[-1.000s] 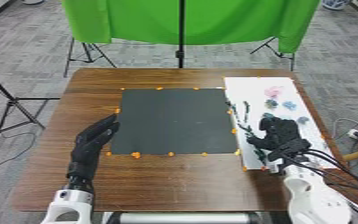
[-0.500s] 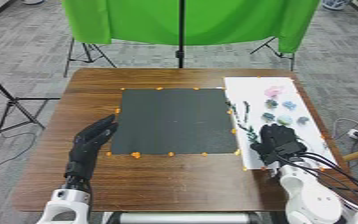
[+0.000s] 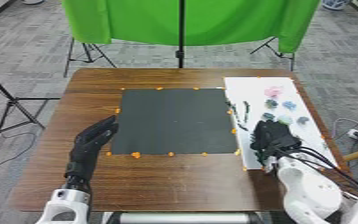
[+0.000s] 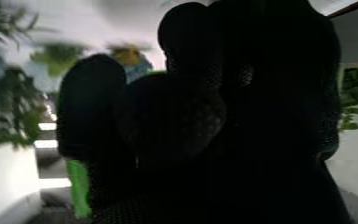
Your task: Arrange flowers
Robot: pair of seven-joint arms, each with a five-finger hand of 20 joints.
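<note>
the white left arm (image 3: 65, 206) comes in from the bottom edge, its gloved left hand (image 3: 86, 146) angled forward and inward with fingers (image 3: 103, 129) straight, while the white right arm (image 3: 307, 192) slants inward to its gloved right hand (image 3: 271, 136).

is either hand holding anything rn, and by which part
The left hand holds nothing. For the right hand, it cannot be told: it is down over the white sheet, and its own glove hides any hold.
</note>
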